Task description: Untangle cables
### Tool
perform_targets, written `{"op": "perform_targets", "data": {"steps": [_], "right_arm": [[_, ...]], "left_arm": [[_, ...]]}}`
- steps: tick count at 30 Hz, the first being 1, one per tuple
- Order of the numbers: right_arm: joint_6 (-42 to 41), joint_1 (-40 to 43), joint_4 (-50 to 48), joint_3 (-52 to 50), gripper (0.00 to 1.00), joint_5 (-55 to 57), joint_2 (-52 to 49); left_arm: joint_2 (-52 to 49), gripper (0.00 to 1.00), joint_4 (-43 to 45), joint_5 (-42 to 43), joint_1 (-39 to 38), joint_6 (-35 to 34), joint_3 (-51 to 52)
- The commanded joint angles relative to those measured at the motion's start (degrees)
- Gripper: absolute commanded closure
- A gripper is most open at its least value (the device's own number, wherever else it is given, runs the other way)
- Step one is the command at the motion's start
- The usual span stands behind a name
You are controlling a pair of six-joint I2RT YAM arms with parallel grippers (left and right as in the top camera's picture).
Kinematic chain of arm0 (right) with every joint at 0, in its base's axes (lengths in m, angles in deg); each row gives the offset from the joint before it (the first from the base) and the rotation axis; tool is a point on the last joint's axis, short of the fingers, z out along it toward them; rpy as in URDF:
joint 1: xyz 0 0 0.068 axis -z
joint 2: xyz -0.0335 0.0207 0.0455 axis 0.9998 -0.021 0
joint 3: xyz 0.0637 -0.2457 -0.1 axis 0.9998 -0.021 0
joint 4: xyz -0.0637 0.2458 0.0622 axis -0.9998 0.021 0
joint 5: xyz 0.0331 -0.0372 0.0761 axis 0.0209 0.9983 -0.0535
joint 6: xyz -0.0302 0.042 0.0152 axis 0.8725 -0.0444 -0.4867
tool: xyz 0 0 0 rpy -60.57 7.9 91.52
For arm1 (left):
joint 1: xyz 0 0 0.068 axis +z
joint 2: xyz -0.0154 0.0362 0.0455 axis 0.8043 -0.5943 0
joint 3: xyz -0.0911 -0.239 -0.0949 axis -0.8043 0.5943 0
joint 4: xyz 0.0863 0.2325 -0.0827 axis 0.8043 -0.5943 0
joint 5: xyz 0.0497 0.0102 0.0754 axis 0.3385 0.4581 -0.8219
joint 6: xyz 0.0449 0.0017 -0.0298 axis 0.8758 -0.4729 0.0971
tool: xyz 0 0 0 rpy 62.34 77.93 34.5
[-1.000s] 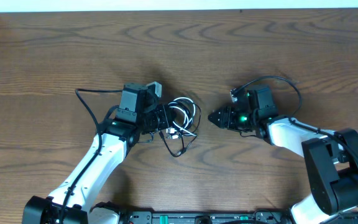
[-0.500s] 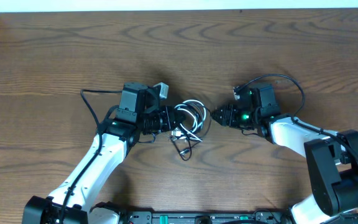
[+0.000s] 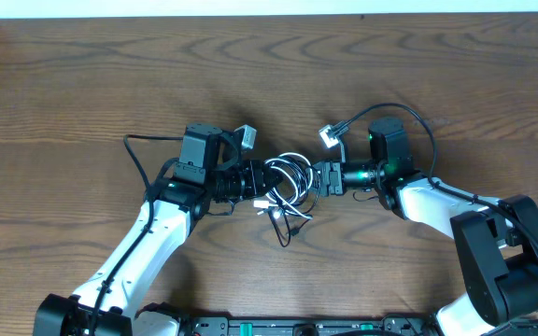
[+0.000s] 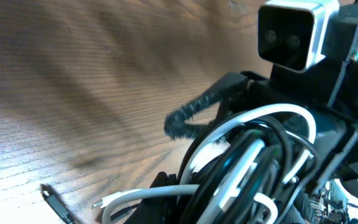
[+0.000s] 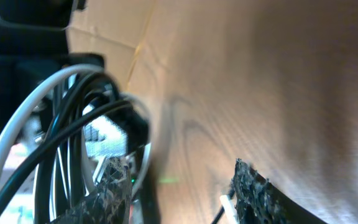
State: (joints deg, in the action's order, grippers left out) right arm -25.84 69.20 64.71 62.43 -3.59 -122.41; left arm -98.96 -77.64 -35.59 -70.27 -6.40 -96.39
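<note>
The cables, one white point(image 3: 292, 161) and one black point(image 3: 285, 227), hang as one tangled bundle above the wooden table between the two arms. My left gripper point(image 3: 261, 180) is shut on the bundle's left side. In its wrist view the white loop point(image 4: 272, 114) and black strands point(image 4: 244, 165) fill the lower middle and right, and a white plug end point(image 4: 114, 200) sticks out to the left. My right gripper point(image 3: 318, 178) is open at the bundle's right edge. In its own view its fingertips point(image 5: 107, 190) stand apart, with a black strand point(image 5: 149, 186) passing between them and the white loop point(image 5: 17, 127) at the left.
The right arm's own thick black cable point(image 3: 418, 117) arches above its wrist. The left arm's thick cable point(image 3: 138, 154) loops out to the left. The table's pale far edge point(image 3: 250, 7) runs along the top.
My right gripper has moved left up to the bundle, turned at the wrist, and its jaws have narrowed a little. My left gripper has carried the bundle slightly right.
</note>
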Motion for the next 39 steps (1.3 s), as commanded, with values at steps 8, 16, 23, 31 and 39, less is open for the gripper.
{"op": "perform_targets", "data": {"steps": [8,16,23,31,39], "right_arm": [[0.76,-0.28,-0.17,-0.20,0.50,-9.73,-0.46],[0.79,-0.28,-0.42,-0.20,0.50,-12.46,-0.46],[0.79,-0.28,-0.44,-0.20,0.50,-13.79,-0.46],[0.76,-0.28,-0.44,-0.20,0.51,-14.05,-0.46],[0.79,-0.31,-0.44,-0.20,0.51,-15.26,-0.46]], "left_arm": [[0.83,0.92,0.48,-7.19,0.04,-0.02,-0.04],[0.83,0.92,0.46,-7.15,0.04,-0.04,-0.04],[0.83,0.93,0.46,-7.15,0.04,-0.04,-0.04],[0.83,0.93,0.46,-7.13,0.04,-0.07,-0.04],[0.83,0.92,0.46,-7.13,0.04,-0.07,-0.04]]}}
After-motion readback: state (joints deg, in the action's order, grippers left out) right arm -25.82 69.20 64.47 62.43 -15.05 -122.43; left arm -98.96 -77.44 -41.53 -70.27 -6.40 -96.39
